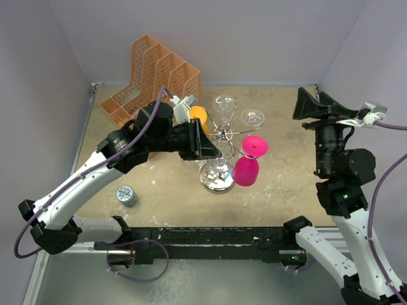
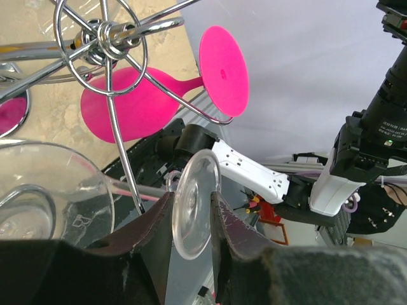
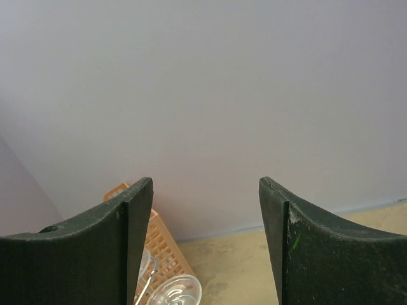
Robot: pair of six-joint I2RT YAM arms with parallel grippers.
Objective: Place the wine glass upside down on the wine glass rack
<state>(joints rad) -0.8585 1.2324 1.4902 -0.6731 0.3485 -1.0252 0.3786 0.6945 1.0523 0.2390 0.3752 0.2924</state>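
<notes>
- Your left gripper (image 2: 191, 199) is opening around the flat foot of the clear wine glass (image 2: 57, 197). Held there, the stem was free to slip into a loop arm of the wine glass rack (image 2: 105, 32).
- The glass lies at the rack, just beside the hanging pink glass (image 1: 247, 166). I judge it just being released.
- Only the left wrist view shows the fingers open around the foot. From above, the gripper hides it.
- Your right gripper (image 3: 205, 184) is spread wide, holding nothing. The top view shows it raised, well apart from the rack.
</notes>
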